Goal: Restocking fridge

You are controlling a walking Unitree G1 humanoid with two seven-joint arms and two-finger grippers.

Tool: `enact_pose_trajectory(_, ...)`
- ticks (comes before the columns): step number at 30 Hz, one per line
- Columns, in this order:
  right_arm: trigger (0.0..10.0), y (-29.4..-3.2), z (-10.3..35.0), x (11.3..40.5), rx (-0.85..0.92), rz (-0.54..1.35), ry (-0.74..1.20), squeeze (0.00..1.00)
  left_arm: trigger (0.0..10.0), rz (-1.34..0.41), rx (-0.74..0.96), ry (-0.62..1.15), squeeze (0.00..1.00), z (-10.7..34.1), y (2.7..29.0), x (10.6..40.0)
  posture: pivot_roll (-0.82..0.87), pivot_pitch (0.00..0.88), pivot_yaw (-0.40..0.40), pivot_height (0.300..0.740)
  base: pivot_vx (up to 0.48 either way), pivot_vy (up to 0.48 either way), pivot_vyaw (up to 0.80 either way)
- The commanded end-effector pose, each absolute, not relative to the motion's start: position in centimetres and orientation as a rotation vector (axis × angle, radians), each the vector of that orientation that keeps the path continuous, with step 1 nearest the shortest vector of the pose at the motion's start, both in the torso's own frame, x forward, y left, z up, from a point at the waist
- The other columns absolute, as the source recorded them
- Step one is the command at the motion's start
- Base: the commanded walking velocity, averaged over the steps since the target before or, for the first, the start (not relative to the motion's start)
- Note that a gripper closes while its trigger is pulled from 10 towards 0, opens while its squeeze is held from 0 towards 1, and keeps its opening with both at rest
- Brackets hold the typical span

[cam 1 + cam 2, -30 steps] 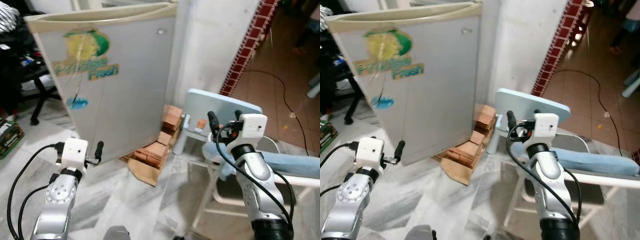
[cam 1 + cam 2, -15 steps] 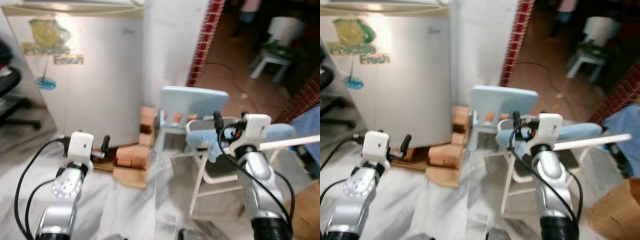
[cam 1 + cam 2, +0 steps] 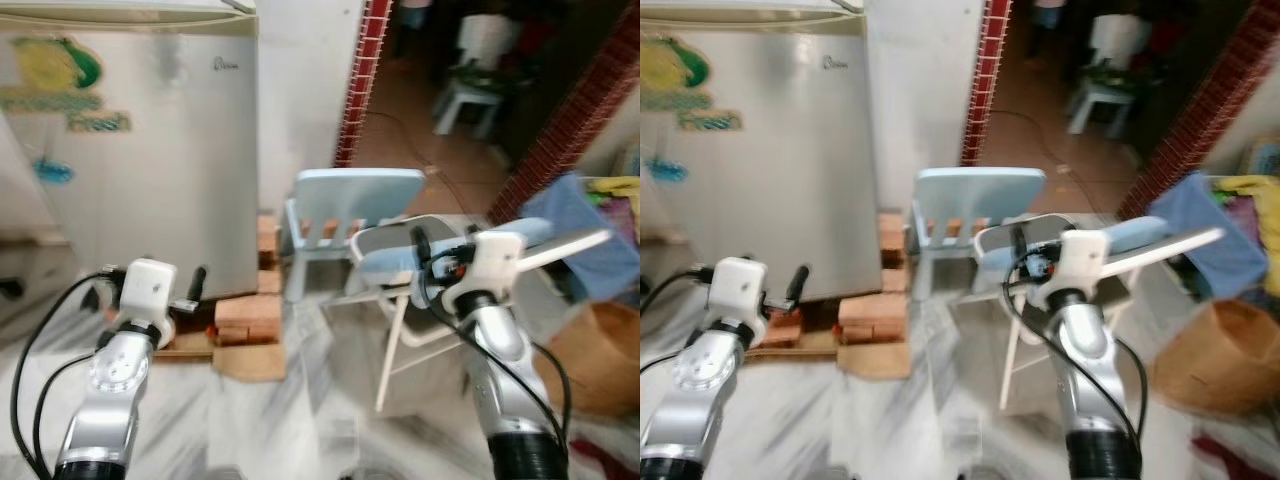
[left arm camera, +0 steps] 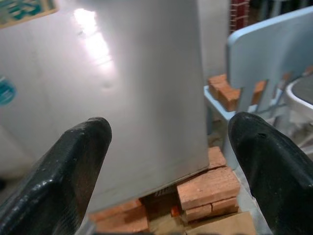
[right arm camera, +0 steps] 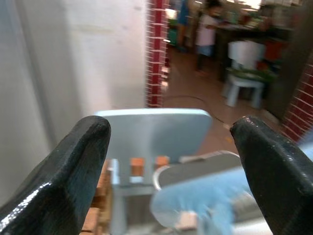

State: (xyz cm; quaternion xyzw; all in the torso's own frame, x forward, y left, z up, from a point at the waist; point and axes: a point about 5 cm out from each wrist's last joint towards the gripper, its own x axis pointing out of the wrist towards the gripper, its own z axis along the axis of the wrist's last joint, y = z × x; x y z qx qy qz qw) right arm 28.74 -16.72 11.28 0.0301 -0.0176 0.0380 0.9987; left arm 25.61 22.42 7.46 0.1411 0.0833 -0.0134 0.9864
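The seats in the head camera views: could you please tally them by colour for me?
Light blue chair: 1
White folding chair: 1
White stool: 1
Total: 3

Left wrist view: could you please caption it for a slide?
Open left gripper facing the shut silver fridge propped on bricks.
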Motion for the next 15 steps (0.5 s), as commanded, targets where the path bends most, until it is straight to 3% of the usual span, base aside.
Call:
enact_pose_trajectory(1,10.0,-17.7,11.34,28.61,0.052,0.038,-0.039,0.0,10.0,-0.085,0.268,0.149,0.0,7.61,20.98,25.94,0.01,0.0,-0.061,0.74,0.0,0.461,-0.8)
enact_pose_trajectory(15,10.0,-17.7,11.38,28.9,0.042,0.029,-0.044,0.0,10.0,-0.104,0.266,0.139,0.0,7.55,20.82,25.76,0.02,0.0,-0.062,0.74,0.0,0.464,-0.8)
